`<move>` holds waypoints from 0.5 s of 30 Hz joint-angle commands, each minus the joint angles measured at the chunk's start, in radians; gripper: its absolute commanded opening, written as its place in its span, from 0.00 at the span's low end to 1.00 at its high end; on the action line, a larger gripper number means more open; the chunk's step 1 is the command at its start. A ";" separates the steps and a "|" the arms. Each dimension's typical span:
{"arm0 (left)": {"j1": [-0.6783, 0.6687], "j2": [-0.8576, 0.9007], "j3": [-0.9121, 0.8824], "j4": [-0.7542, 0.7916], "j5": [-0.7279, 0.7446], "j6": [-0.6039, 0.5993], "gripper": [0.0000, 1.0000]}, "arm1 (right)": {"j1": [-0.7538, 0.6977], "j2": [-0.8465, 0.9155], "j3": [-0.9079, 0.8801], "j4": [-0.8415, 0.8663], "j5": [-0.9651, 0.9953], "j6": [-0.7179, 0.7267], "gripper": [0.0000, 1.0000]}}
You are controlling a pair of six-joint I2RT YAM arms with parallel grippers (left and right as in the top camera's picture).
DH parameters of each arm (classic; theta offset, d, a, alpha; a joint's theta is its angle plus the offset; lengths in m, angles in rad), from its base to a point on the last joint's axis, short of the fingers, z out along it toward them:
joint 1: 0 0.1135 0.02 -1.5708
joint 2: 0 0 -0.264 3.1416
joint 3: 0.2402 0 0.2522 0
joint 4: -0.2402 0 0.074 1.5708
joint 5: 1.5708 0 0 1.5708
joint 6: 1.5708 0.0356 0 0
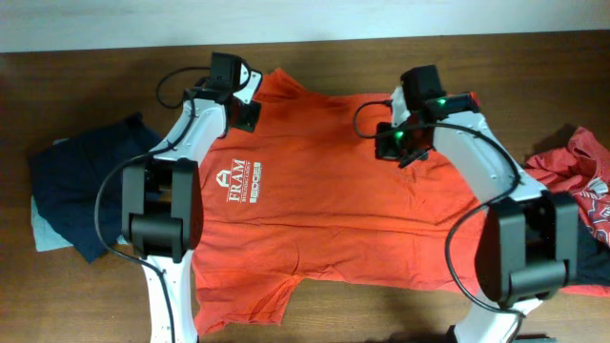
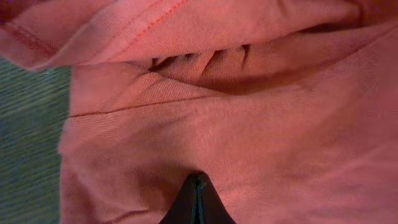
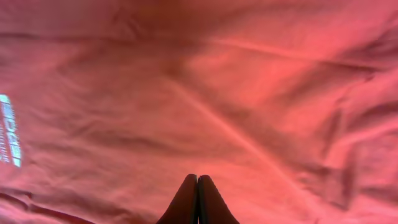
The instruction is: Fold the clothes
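Overhead: the orange-red T-shirt point(image 1: 353, 200) lies flat on the wooden table point(image 1: 543, 76). Its long axis runs from the left arm's side to the right's, and its white lettering point(image 1: 238, 184) is at the left end. The collar cannot be made out. The left gripper point(image 1: 246, 112) rests on the shirt's far edge, just beyond the lettering. The right gripper point(image 1: 400, 143) is well right of the lettering.

Left wrist: the left gripper point(image 2: 198, 202) is clenched, with bunched shirt folds point(image 2: 249, 143) ahead of it.

Right wrist: the right gripper point(image 3: 198, 199) is shut above smooth cloth, and the lettering point(image 3: 9, 130) is far to its left.
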 commanded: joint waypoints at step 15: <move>0.074 0.112 0.012 0.022 -0.191 -0.022 0.18 | 0.036 0.173 -0.008 -0.050 0.138 -0.006 0.04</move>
